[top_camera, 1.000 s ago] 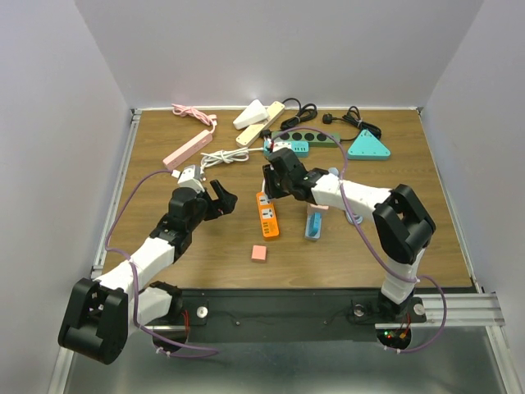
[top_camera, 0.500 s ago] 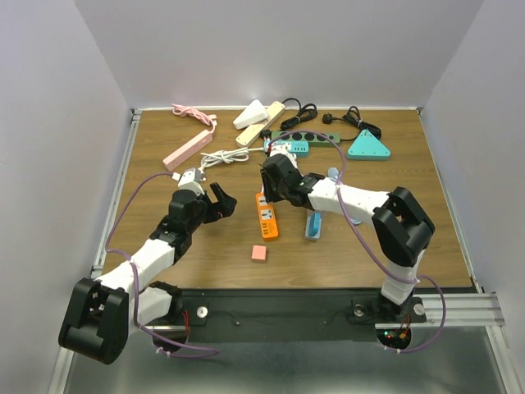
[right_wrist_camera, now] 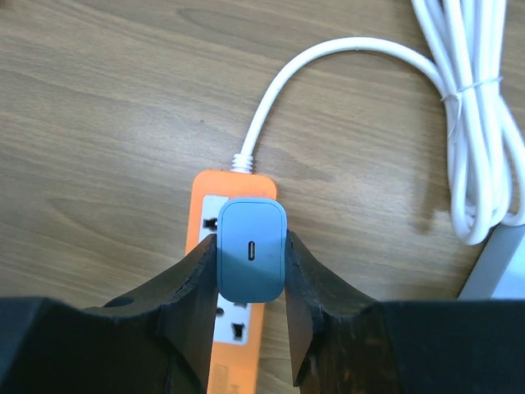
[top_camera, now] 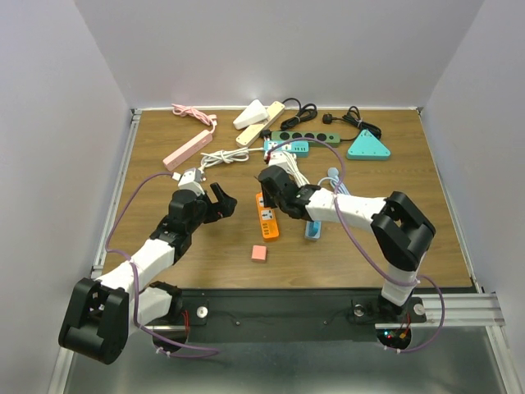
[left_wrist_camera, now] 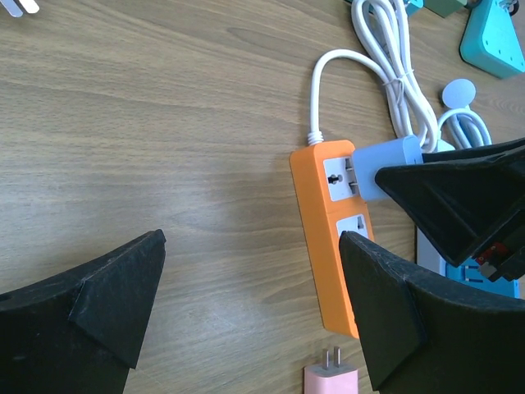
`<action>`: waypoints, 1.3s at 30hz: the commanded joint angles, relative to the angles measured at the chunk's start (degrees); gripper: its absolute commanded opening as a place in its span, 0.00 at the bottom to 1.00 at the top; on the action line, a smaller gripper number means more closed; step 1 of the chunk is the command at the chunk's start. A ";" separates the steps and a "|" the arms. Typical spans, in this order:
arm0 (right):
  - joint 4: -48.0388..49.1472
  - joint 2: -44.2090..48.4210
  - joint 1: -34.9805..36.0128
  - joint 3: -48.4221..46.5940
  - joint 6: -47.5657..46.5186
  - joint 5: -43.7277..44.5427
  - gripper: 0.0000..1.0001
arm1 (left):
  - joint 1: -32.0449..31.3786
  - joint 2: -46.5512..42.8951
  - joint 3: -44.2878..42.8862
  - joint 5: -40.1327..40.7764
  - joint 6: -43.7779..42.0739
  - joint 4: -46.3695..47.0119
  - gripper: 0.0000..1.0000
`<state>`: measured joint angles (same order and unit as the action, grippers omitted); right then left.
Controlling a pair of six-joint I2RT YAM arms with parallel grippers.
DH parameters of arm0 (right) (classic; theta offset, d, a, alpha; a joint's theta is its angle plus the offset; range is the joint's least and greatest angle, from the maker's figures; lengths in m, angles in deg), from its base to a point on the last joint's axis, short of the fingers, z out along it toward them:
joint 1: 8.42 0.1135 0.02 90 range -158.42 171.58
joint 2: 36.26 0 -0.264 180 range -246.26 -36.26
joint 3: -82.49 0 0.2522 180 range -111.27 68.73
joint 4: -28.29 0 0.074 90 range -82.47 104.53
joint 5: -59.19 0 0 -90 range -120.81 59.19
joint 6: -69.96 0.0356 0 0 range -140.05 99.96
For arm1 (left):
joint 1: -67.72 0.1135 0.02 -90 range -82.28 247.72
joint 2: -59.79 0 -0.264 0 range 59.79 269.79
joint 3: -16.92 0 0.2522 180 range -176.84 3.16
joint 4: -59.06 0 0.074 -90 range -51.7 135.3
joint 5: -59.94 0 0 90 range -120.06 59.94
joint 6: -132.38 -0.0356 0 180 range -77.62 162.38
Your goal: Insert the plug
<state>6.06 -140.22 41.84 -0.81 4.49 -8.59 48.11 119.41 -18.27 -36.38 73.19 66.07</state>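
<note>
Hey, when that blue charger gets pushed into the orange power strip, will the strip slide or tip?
The orange power strip lies flat on the table, so tipping seems unlikely. Nothing pins it, so an off-vertical push from the blue charger may slide it. Its white cord looks loose and floppy, probably anchoring little.

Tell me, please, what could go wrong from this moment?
1. The orange strip lies unheld: the left pincer is open beside it, so pushing may slide it.
2. The blue plug in the right pincer points its prongs at the strip; if they miss the socket holes, it may jam or tilt.
</note>
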 commanded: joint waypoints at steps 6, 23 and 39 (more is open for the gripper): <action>-5.68 -4.66 2.03 2.83 1.22 -1.65 0.00 | 0.54 0.24 -0.45 -1.58 -1.63 2.43 0.99; -6.65 -8.27 5.29 5.82 0.51 -2.18 0.00 | 0.98 -0.55 -0.01 -2.29 -2.68 2.16 0.99; -10.34 -5.73 3.44 -5.96 -0.36 3.71 0.49 | -1.64 -12.67 5.25 -3.17 -3.47 -4.59 0.98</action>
<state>2.91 -145.71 45.32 -6.10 3.62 -1.90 48.17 110.05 -14.29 -39.27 70.68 63.95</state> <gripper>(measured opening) 0.400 0.985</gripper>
